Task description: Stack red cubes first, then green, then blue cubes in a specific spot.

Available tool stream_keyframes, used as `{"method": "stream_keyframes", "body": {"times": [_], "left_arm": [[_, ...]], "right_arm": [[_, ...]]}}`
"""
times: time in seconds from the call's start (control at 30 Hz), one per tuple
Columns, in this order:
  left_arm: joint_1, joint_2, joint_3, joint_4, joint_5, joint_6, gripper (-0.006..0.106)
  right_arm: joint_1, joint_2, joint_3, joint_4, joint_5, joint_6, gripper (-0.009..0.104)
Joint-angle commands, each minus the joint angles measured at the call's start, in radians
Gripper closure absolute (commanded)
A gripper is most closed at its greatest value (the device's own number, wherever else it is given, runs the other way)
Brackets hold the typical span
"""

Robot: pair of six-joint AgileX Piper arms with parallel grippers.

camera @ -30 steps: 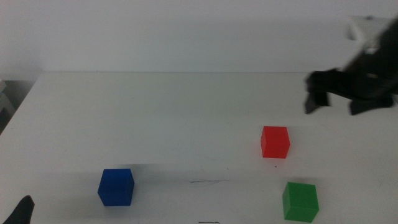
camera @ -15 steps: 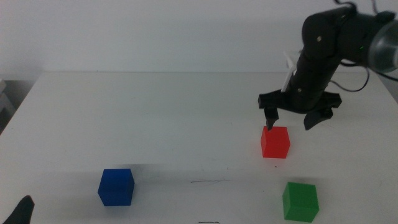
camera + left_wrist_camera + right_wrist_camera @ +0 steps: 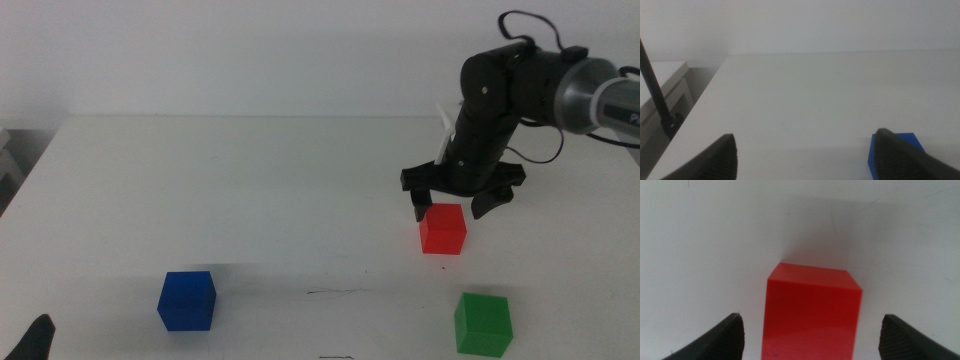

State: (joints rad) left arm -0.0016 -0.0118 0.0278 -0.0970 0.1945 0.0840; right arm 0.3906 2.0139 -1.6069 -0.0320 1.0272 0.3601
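Note:
The red cube [image 3: 442, 229] [image 3: 811, 311] sits on the white table right of centre. My right gripper [image 3: 452, 207] [image 3: 812, 339] hangs open just above and behind it, one jaw to each side, with no contact showing. Near the front edge on the right stands the green cube [image 3: 483, 323]. The blue cube [image 3: 187, 300] [image 3: 894, 151] is at the front left. A thin dark line [image 3: 335, 292] marks the spot between blue and green. My left gripper [image 3: 807, 160] waits open at the front left corner, near the blue cube.
The white table [image 3: 250, 190] ends at a pale wall behind. A second short dark mark [image 3: 335, 356] lies at the front edge. A cable [image 3: 540, 130] loops off the right arm. A dark rod [image 3: 655, 95] stands beside the table in the left wrist view.
My right arm has swung in from the right edge and come down over the red cube, its jaws now straddling it. The cubes and the left gripper have not moved.

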Motion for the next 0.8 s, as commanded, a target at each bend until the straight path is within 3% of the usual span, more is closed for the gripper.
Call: {"method": "stream_keyframes", "body": {"times": [0.0,0.13,0.27,0.33,0.5,0.57,0.77], "left_arm": [[0.002,-0.025,-0.001,-0.012,-0.083,-0.006,0.007],[0.002,-0.025,-0.001,-0.012,-0.083,-0.006,0.007],[0.002,-0.025,-0.001,-0.012,-0.083,-0.006,0.007],[0.002,-0.025,-0.001,-0.012,-0.083,-0.006,0.007],[0.002,-0.025,-0.001,-0.012,-0.083,-0.006,0.007],[0.002,-0.025,-0.001,-0.012,-0.083,-0.006,0.007],[0.002,-0.025,-0.001,-0.012,-0.083,-0.006,0.007]], "right_arm": [[0.005,-0.041,-0.031,-0.017,-0.023,-0.010,0.008],[0.005,-0.021,-0.031,-0.016,-0.030,-0.010,0.012],[0.005,0.004,-0.031,-0.016,-0.030,-0.010,0.025],[0.005,0.010,-0.031,-0.016,-0.030,-0.010,0.037],[0.017,-0.023,-0.037,-0.018,0.001,0.018,0.084],[0.045,-0.053,-0.057,-0.038,0.040,0.055,0.096],[0.170,-0.041,-0.209,-0.080,0.165,0.142,0.096]]}}
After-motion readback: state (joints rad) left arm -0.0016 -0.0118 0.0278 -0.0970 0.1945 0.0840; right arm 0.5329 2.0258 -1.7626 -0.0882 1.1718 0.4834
